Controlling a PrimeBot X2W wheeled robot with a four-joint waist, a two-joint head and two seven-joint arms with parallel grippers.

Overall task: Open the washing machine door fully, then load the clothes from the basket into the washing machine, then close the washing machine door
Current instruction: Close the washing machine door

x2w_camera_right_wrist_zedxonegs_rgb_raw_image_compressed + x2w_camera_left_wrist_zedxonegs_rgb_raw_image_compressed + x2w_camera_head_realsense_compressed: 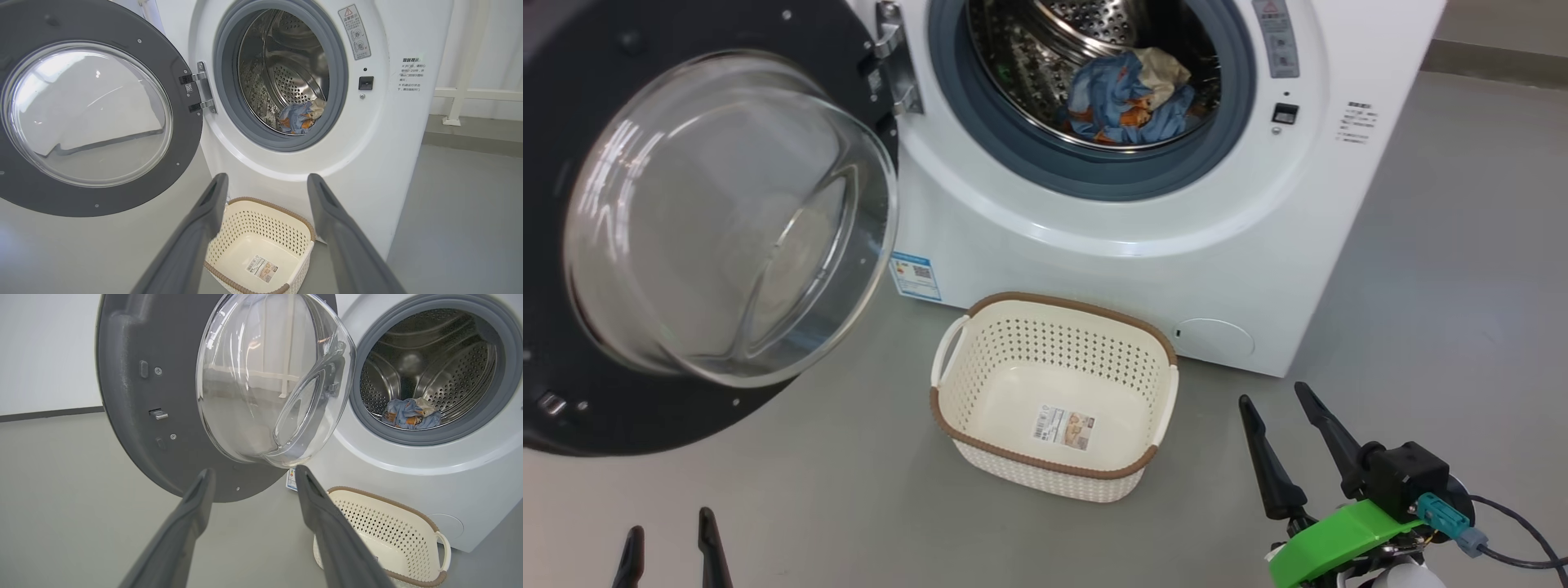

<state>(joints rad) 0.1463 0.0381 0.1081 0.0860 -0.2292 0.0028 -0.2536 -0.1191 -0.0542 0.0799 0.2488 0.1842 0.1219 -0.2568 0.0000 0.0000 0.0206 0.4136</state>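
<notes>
The white washing machine (1143,269) stands with its door (719,220) swung wide to the left, glass bowl facing me. Blue, orange and cream clothes (1131,94) lie inside the steel drum, also seen as clothes (410,413) and clothes (302,117). The cream basket (1058,318) sits on the floor before the machine with nothing in it but its label. My left gripper (670,539) is open at the lower left, well short of the door. My right gripper (1278,400) is open to the right of the basket. Left gripper (253,473) and right gripper (267,179) hold nothing.
Grey floor (1445,269) spreads around the machine. The door's latch side (157,413) hangs low over the floor at the left. A white rail (474,94) and wall stand behind the machine's right side.
</notes>
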